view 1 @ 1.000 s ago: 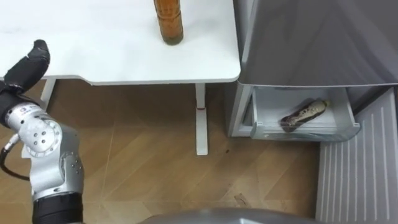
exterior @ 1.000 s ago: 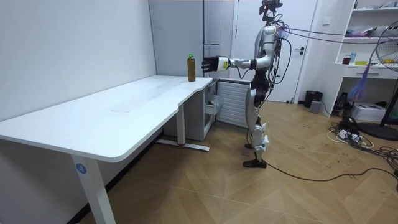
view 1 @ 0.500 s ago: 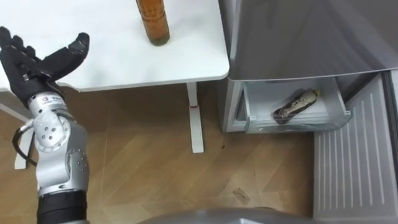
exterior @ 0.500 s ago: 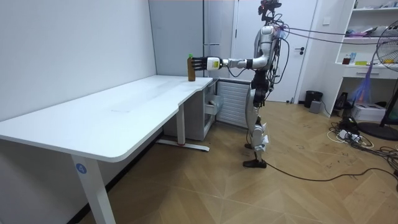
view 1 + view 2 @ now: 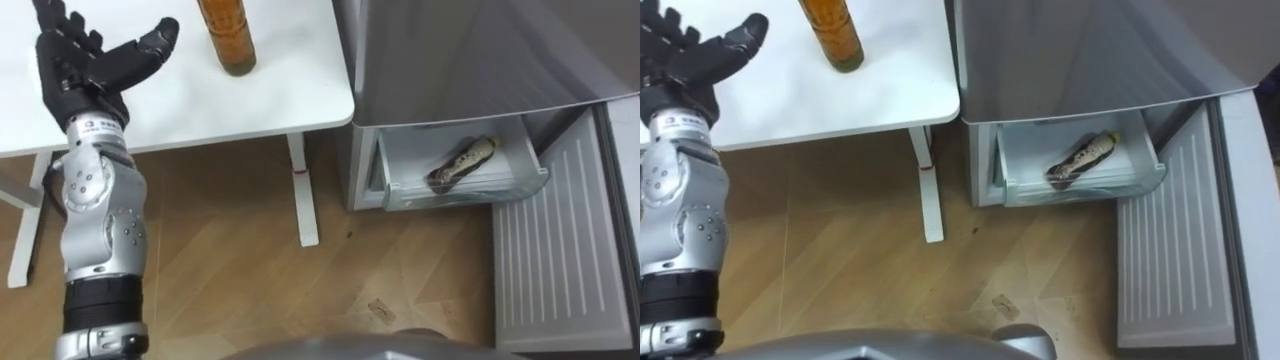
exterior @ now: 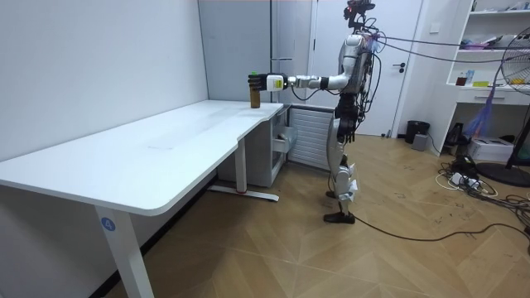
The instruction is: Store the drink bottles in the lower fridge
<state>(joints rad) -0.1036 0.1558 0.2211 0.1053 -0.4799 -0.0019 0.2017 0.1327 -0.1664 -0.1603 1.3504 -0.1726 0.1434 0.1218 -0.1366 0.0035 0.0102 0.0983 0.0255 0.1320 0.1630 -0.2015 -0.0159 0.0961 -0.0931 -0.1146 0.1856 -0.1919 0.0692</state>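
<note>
The robot stands on the wood floor [image 5: 250,270] between the desk [image 5: 290,90] and the fridge [image 5: 470,50], its left arm stretched out level over the desk's corner. The left robot hand [image 5: 92,62] hovers wide, fingers spread and thumb out, holding nothing. A strip of bare white desk lies between it and the bottle [image 5: 224,35] at about its 3 o'clock. That bottle stands upright, long axis vertical, with clear desk between it and both the front edge and the rounded right corner. Past that corner the desk nearly meets the grey fridge. At 4 o'clock from the bottle, low down, the drawer [image 5: 400,185] is pulled out. A second bottle [image 5: 461,162] lies flat in it, its long axis running 8 to 2 o'clock and its neck toward 2, with room on either side. The floor before the drawer is open, a ribbed panel [image 5: 545,250] flanking it at 4 o'clock.
</note>
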